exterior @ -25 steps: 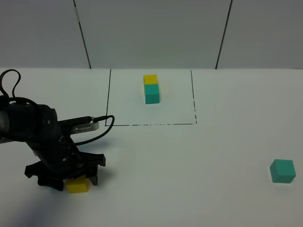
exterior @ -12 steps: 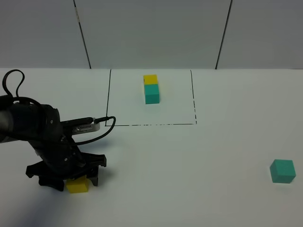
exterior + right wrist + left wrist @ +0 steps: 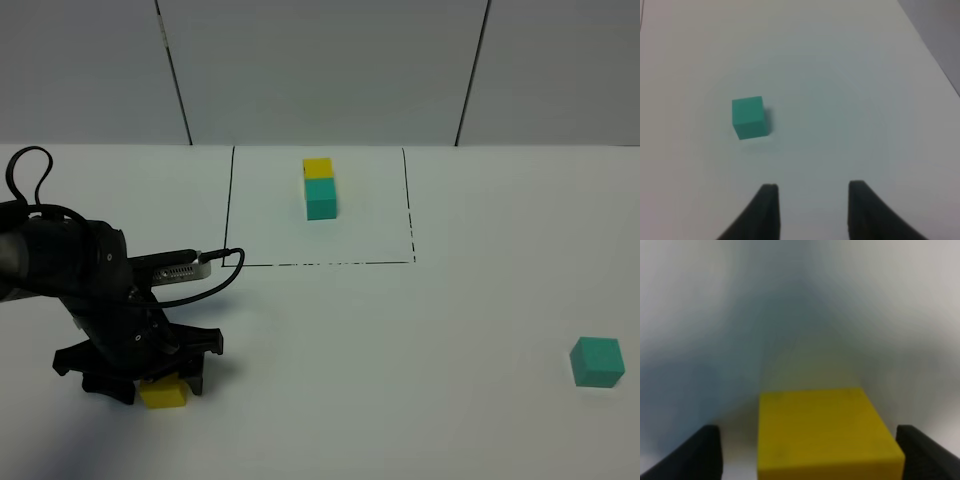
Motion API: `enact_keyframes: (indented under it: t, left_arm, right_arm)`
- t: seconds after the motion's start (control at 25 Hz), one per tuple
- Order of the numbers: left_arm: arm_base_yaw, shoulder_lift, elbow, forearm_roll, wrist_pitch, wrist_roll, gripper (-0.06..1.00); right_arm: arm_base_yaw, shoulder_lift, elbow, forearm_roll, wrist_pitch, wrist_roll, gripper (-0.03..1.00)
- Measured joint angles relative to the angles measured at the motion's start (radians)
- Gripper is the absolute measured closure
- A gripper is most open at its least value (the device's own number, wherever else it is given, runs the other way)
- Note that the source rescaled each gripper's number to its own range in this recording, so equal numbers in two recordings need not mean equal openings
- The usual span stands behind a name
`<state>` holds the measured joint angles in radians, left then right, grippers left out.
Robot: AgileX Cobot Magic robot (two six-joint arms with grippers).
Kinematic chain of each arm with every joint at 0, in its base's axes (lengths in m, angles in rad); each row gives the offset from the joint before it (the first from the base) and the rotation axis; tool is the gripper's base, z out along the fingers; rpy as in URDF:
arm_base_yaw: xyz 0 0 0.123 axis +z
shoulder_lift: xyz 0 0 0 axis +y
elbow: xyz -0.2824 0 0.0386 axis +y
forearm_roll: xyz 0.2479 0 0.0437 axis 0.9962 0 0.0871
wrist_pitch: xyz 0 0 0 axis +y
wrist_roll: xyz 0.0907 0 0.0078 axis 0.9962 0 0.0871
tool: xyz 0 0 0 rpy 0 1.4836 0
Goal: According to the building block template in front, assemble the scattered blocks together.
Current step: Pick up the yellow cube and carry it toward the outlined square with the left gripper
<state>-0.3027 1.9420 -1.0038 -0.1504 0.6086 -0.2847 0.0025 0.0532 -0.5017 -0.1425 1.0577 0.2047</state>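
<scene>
Left claw (image 3: 805,450) narrower around yellow cube (image 3: 825,432)

Matte black left arm (image 3: 75,290), looped black cable (image 3: 25,170), black jaws

- We are seeing the white table (image 3: 420,330) lying bare between the yellow cube (image 3: 163,393) at its near left and the teal cube (image 3: 597,361) at its near right, well apart.
- The left gripper (image 3: 140,385) is crowding the yellow cube, a finger (image 3: 690,456) standing on each side with gaps showing.
- The template pair (image 3: 319,187) is sitting alone inside the black drawn rectangle (image 3: 230,210), free all round.
- Bare table is surrounding the teal cube on every side.
</scene>
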Motion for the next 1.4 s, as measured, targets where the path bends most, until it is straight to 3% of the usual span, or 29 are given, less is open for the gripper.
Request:
enact_keyframes:
  t: [0.68, 0.92, 1.04, 1.16, 1.2, 1.4]
  left_arm:
    - [0.0, 0.003, -0.007, 0.004, 0.015, -0.015, 0.24]
    - [0.0, 0.007, -0.007, 0.019, 0.02, -0.019, 0.43]
    - [0.0, 0.012, -0.008, 0.034, 0.027, -0.02, 0.6]
    - [0.001, 0.017, -0.009, 0.05, 0.036, -0.026, 0.89]
    - [0.001, 0.018, -0.009, 0.05, 0.037, -0.026, 0.94]
    - [0.001, 0.018, -0.01, 0.05, 0.04, -0.028, 0.94]
  right_arm:
    - [0.0, 0.0, 0.0, 0.0, 0.0, 0.0, 0.97]
    - [0.0, 0.0, 0.0, 0.0, 0.0, -0.001, 0.97]
    - [0.0, 0.0, 0.0, 0.0, 0.0, -0.001, 0.97]
    - [0.0, 0.0, 0.0, 0.0, 0.0, -0.001, 0.97]
    - [0.0, 0.0, 0.0, 0.0, 0.0, -0.001, 0.97]
    - [0.0, 0.0, 0.0, 0.0, 0.0, 0.0, 0.97]
